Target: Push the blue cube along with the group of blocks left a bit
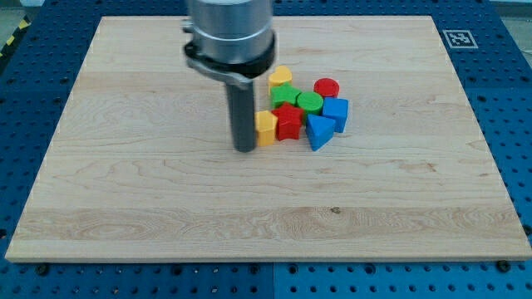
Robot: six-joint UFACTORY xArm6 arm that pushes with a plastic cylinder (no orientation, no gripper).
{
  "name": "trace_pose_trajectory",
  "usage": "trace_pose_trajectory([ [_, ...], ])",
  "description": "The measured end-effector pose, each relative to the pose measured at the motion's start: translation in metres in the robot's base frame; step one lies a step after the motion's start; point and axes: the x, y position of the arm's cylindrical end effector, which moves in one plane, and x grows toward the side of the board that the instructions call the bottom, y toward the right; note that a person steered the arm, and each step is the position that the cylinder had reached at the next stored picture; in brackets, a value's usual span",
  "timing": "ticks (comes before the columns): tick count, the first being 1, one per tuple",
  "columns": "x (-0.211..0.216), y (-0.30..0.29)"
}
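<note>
A tight group of blocks sits at the board's middle, a little toward the view's top. The blue cube is at the group's right edge. Below and left of it lies a blue triangular block. A red star-like block and a yellow block sit at the group's lower left. A green block and a green cylinder are in the middle. A yellow block and a red cylinder are at the top. My tip rests on the board just left of the lower yellow block, touching or nearly touching it.
The wooden board lies on a blue perforated table. The arm's grey body hangs over the board's top middle. A black and white marker sits at the board's top right corner.
</note>
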Motion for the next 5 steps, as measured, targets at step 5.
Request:
trace_pose_trajectory([
  [5,0.007,-0.056],
])
